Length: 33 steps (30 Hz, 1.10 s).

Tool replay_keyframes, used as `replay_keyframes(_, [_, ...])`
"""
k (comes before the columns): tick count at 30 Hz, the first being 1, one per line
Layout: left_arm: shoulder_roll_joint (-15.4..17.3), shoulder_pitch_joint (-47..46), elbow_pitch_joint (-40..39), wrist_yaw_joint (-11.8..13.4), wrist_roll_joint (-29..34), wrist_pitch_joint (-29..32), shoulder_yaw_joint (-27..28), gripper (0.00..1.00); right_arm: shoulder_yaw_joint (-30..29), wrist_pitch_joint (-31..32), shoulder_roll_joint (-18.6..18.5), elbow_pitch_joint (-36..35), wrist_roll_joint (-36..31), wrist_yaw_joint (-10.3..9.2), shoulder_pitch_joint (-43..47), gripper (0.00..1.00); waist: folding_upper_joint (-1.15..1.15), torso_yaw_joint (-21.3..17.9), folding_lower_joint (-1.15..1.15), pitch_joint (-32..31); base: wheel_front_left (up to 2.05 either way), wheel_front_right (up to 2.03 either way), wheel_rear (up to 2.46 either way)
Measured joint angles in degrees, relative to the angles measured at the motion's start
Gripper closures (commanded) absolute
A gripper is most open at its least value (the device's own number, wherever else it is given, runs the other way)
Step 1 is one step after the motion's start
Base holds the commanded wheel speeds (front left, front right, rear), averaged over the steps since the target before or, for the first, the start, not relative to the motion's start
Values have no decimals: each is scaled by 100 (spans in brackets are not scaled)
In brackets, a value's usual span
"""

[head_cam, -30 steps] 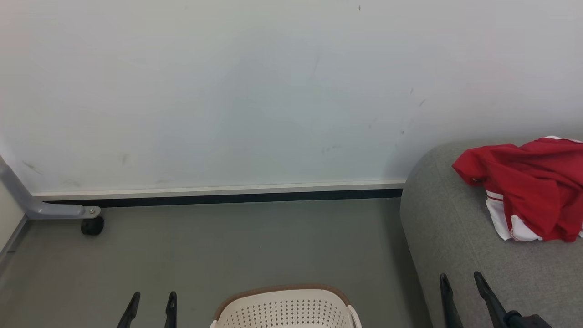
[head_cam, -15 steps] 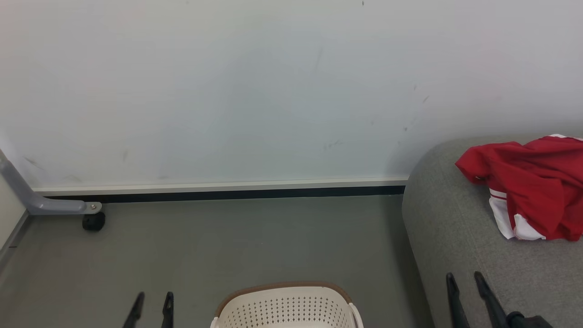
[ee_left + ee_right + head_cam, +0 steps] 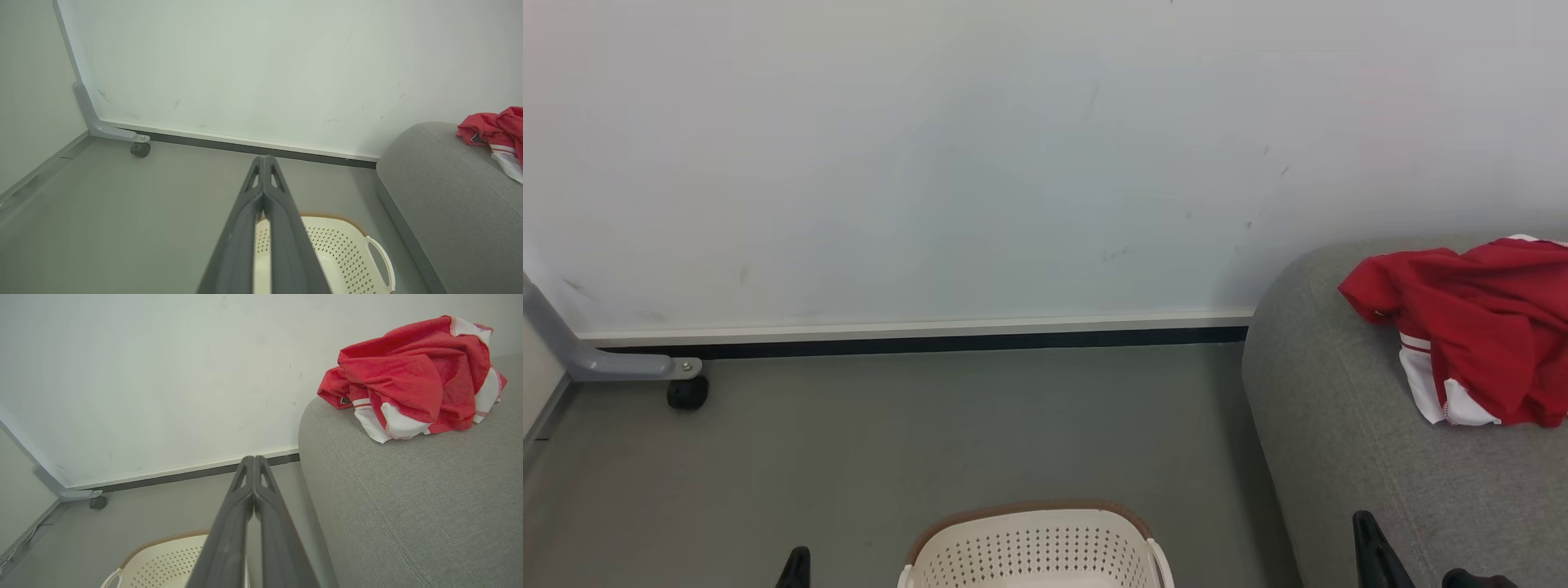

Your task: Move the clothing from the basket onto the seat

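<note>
Left fingers (image 3: 245, 228) and right fingers (image 3: 229, 531) both pressed shut on nothing; clothes (image 3: 1478, 327) heaped on the sofa (image 3: 1339, 457).
From the left: one closed pair hangs over the floor beside the basket (image 3: 1029, 547), whose visible inside is bare cream plastic; the other hangs at the sofa's near edge, well short of the red heap. That cloth looks light, limp and a little slick, likely to drape and trail when lifted, so a raised fold or the stitched white hem offers a better hold than a flat stretch.
</note>
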Motion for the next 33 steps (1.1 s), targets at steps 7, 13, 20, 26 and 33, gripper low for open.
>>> replay_keyframes(7, [-48, -55, 44, -92, -377, 124, 112, 100, -121, 115, 38, 54, 467, 75, -28, 100, 0, -14, 0, 33, 0, 0, 0])
replay_keyframes(13, [-120, -140, 81, -148, -740, 248, 224, 100, -248, 244, 69, 100, 899, 153, -132, 100, 0, -28, 0, 65, 0, 0, 0])
replay_keyframes(20, [-181, -210, 127, -248, -1154, 379, 356, 100, -391, 386, 131, 183, 1377, 231, -214, 100, 0, -44, 0, 102, 0, 0, 0])
replay_keyframes(26, [-237, -275, 175, -300, -1532, 498, 467, 100, -513, 509, 162, 234, 1777, 302, -269, 100, 0, -57, 0, 134, 0, 0, 0])
replay_keyframes(33, [-311, -390, 215, -404, -2008, 625, 594, 100, -652, 622, 211, 296, 2238, 383, -369, 100, 0, -72, 0, 171, 0, 0, 0])
